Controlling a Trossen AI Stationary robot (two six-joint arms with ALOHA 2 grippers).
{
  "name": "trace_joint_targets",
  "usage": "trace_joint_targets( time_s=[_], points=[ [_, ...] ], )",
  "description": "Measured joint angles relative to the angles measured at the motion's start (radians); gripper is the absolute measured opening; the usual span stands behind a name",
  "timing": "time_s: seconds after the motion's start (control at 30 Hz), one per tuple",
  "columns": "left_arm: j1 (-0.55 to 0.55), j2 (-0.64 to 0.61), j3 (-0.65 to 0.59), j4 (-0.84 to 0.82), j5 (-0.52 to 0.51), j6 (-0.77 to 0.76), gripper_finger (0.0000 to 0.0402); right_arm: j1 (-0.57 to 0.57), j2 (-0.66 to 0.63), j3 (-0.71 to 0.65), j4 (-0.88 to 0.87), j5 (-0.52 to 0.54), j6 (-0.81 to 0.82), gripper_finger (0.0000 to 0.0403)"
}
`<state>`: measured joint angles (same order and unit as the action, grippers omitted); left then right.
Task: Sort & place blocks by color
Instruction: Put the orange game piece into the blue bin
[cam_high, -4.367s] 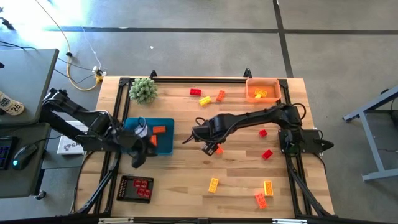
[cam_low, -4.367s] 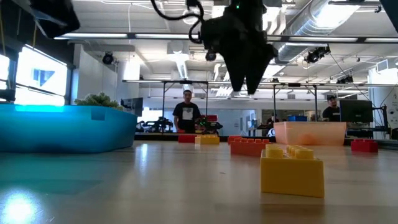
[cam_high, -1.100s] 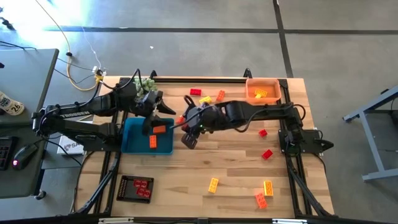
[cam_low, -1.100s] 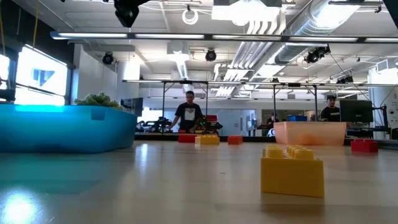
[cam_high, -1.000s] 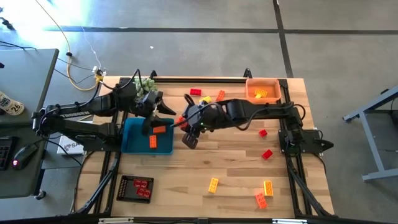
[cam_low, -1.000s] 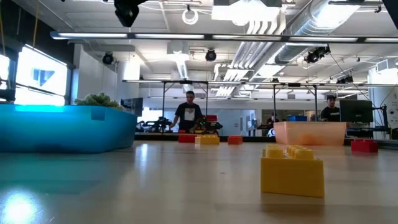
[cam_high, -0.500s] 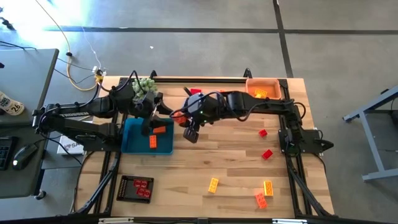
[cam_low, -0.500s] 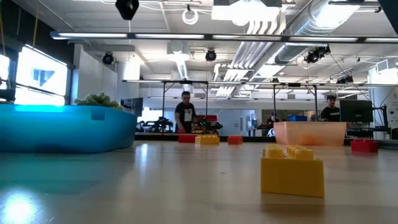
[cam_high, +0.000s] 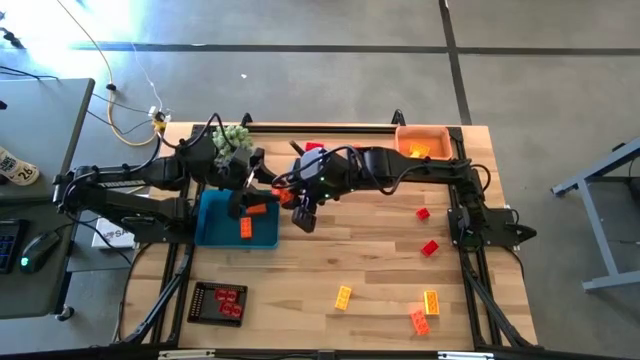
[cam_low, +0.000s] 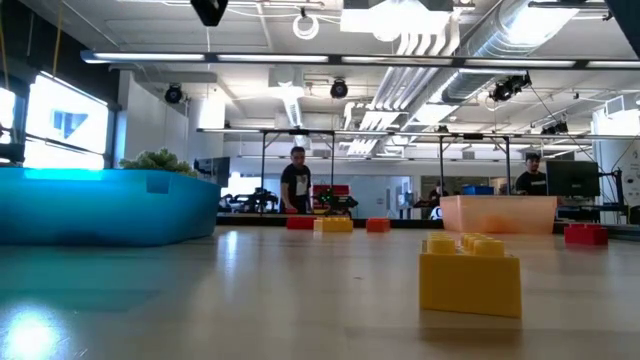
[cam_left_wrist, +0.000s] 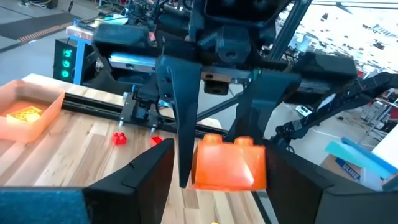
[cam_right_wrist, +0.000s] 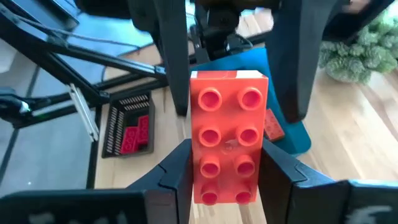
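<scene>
**Orange brick, mid-air, passing from right arm to left**

Orange plastic, two studs wide and four long: the orange brick (cam_right_wrist: 227, 144) is pinched between the shut fingers of the right gripper (cam_high: 291, 194), held above the table (cam_high: 380, 270) just beside the far-right corner of the blue tray (cam_high: 215, 230). In the left wrist view the same brick sits between the spread dark fingers of the left gripper (cam_left_wrist: 217, 165), which is part open and grips nothing; whether its pads touch the brick cannot be told.

This looks like a hand-over above the tray that already holds two orange bricks (cam_high: 250, 217). To do it well, I would judge:

- Keep the right grip firm until the left fingers have closed squarely on the brick's free sides, not on the studs.
- Close the left gripper slowly, so the brick is not twisted out of line.
- Only then release the right, and draw it back toward the right side, clear of the green plant (cam_high: 232, 138).
- Alternatively, a plain drop would serve only if the brick is carried further over the tray.

Elsewhere, red bricks lie in the black tray (cam_high: 200, 303), yellow ones in the orange tray (cam_high: 442, 136), and loose bricks (cam_high: 425, 308) remain scattered near the front right.
</scene>
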<state>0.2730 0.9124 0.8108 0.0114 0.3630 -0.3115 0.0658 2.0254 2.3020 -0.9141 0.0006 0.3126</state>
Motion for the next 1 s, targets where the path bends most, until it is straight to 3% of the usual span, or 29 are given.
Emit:
trace_joint_targets(
  time_s=[0.43, 0.73, 1.0],
  points=[
    [-0.021, 0.042, 0.001, -0.001, -0.009, 0.037, 0.0206, 0.0, 0.0, 0.0, -0.007, 0.022, 0.03, 0.0112],
    [-0.021, 0.042, 0.001, -0.003, -0.006, 0.122, 0.0121, 0.001, 0.0, 0.0, -0.02, 0.045, 0.075, 0.0112],
    [-0.02, 0.043, 0.001, -0.008, 0.004, 0.176, 0.0107, 0.003, 0.0, 0.0, -0.033, 0.07, 0.139, 0.0165]
  ],
)
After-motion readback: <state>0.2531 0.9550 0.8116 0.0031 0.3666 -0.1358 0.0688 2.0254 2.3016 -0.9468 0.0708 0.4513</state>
